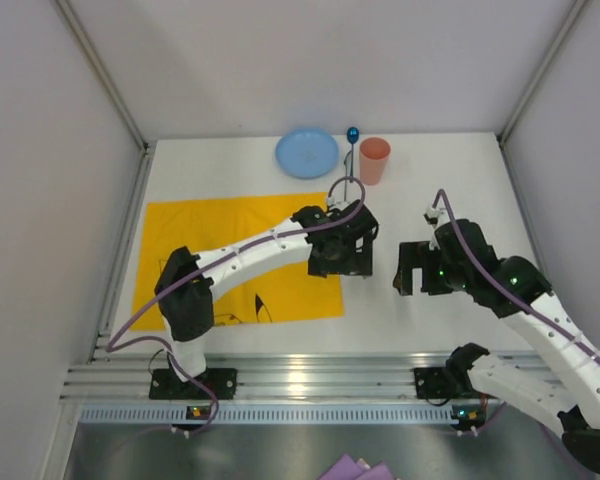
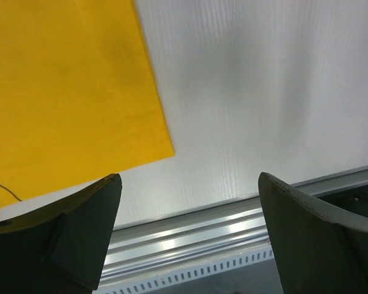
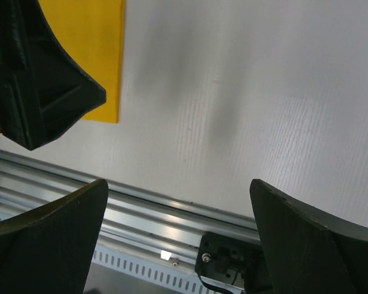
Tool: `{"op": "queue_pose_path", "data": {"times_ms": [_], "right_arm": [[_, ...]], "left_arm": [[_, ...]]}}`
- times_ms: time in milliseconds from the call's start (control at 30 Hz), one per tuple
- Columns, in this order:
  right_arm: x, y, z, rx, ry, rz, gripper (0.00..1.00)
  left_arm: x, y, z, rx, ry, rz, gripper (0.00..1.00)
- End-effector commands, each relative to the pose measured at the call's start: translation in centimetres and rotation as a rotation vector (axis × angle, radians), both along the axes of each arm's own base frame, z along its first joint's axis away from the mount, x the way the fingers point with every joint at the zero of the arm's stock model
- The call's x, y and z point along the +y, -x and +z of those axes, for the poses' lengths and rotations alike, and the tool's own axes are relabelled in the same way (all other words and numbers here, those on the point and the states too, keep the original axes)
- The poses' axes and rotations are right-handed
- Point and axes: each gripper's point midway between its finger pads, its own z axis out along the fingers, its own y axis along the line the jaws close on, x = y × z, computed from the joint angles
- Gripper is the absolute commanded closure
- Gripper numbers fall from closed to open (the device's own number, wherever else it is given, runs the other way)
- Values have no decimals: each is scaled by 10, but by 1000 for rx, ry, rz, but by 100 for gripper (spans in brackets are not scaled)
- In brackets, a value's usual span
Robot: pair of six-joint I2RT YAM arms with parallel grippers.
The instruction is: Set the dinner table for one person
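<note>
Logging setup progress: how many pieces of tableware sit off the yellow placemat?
4: a blue plate at the table's far edge, a pink cup to its right, and two utensils between them.

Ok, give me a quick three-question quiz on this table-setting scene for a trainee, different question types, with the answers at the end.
1. Multiple choice: what stands to the right of the blue plate on the dinner table? A) pink cup B) green bowl C) glass bottle
2. True or false: the left end effector and the right end effector both stand open, holding nothing.
3. Short answer: which end effector is nearer the yellow placemat?
Key: 1 A; 2 true; 3 the left one.
</note>
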Motion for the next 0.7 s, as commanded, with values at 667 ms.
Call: {"op": "queue_pose_path", "data": {"times_ms": [667], "right_arm": [[161, -81, -112, 367, -334, 254, 2]], "left_arm": [[289, -9, 39, -138, -70, 623, 2]]}}
